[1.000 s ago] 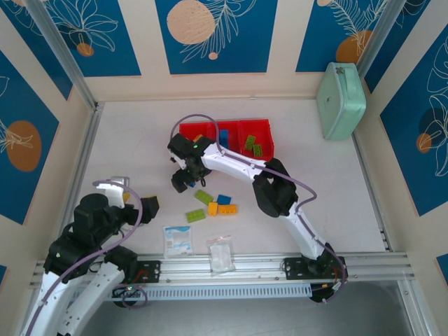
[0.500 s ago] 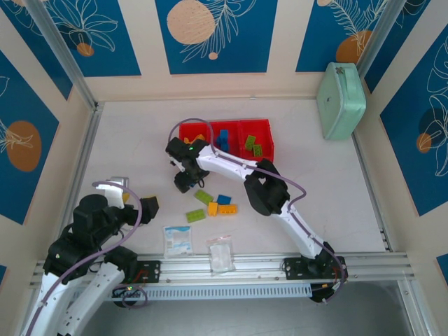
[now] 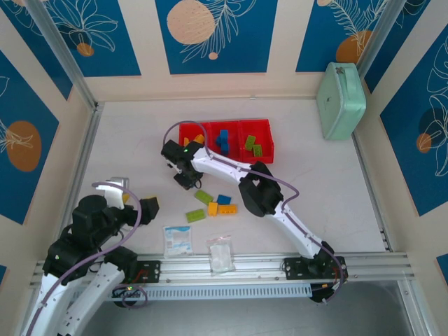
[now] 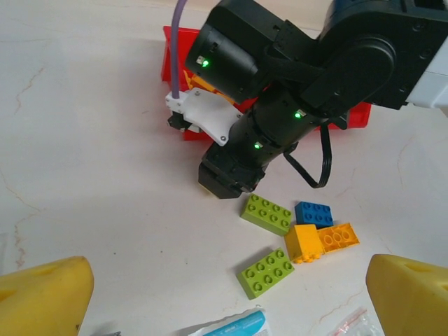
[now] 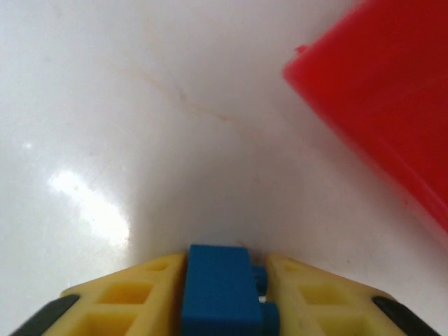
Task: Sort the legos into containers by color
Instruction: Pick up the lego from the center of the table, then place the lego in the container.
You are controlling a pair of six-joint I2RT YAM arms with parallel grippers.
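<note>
My right gripper (image 3: 185, 179) is shut on a blue brick (image 5: 220, 294), low over the table just in front of the red tray's (image 3: 260, 127) left corner (image 5: 381, 98). The tray's left compartment holds yellow bricks (image 3: 198, 139), the middle one blue (image 3: 223, 138), the right one green (image 3: 251, 145). Loose on the table lie two green bricks (image 4: 267, 213) (image 4: 265, 272), a blue one (image 4: 313, 213) and two yellow-orange ones (image 4: 302, 243) (image 4: 339, 236). My left gripper (image 4: 224, 308) stands open at the near left (image 3: 143, 206), well short of them.
Two clear packets (image 3: 178, 240) (image 3: 221, 253) lie near the front rail. A mint-green case (image 3: 341, 100) leans at the back right wall. The right arm (image 3: 259, 192) stretches across the middle of the table. Walls close off the left, back and right sides.
The right arm has swung a little left and toward the tray, closing its gripper on the blue brick. The left arm and the loose bricks have not moved.
</note>
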